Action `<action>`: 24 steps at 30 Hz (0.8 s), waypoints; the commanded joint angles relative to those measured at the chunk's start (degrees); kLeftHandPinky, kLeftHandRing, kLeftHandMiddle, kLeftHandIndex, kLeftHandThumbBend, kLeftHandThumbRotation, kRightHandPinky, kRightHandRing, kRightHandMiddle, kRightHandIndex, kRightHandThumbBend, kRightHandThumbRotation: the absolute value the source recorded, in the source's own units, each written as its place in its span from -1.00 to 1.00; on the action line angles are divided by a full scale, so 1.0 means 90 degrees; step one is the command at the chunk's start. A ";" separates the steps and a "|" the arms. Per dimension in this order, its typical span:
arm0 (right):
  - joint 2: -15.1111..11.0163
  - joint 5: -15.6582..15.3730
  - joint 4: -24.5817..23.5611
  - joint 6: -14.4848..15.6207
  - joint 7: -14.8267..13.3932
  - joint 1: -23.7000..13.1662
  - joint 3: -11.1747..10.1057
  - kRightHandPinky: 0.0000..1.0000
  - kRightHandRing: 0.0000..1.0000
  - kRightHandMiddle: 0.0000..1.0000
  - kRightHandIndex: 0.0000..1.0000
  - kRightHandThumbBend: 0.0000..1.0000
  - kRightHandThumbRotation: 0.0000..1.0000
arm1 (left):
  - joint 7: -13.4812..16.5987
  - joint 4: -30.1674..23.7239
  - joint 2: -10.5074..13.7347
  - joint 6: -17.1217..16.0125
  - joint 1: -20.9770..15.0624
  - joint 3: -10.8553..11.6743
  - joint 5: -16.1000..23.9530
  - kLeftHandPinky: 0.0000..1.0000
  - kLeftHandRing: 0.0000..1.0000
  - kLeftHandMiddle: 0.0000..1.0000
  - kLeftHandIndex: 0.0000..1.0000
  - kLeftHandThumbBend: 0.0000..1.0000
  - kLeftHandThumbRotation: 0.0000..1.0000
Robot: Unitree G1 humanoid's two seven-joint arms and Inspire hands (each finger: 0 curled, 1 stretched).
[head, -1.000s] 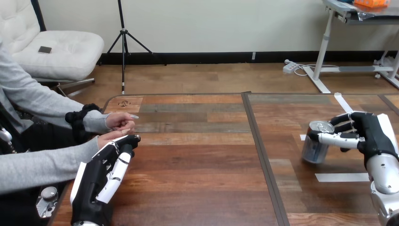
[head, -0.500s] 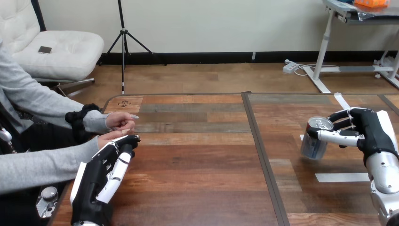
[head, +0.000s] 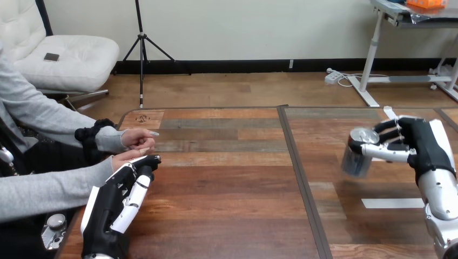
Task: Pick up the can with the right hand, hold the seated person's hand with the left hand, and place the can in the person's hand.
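black left hand (head: 109, 208) and right hand (head: 426, 147), white shells.

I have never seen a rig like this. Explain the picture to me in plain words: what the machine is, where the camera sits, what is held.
This is a humanoid robot, seen from a camera on its own head that looks down over a wooden table. The two black-and-white mechanical hands are the robot's. Its right hand has fingers and thumb curled round a silver can, which is tilted and seems lifted off the table. Its left hand lies with straight fingers beside the person's nearer hand, apparently touching it, not gripping it. A white tape strip lies on the table.
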 commanded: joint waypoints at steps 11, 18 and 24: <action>-0.0051 0.0119 -0.0587 -0.0288 0.0124 -0.0480 -0.0060 -0.24 -0.19 -0.11 -0.11 0.59 -1.00 | 0.0249 -0.0098 0.0475 -0.0790 -0.0518 0.0050 0.0435 0.50 0.59 0.57 0.47 -0.25 0.08; -0.0058 0.0153 -0.0613 -0.0284 0.0190 -0.0485 -0.0094 -0.23 -0.19 -0.11 -0.11 0.62 -1.00 | 0.0888 -0.0338 0.0912 -0.1125 -0.0563 0.0029 0.1384 0.43 0.58 0.58 0.51 -0.09 0.05; -0.0085 0.0144 -0.0594 -0.0387 0.0218 -0.0476 -0.0091 -0.25 -0.21 -0.12 -0.12 0.63 -1.00 | 0.1329 -0.0730 0.1251 -0.1115 -0.0578 0.0039 0.2004 0.25 0.50 0.56 0.53 0.32 -0.01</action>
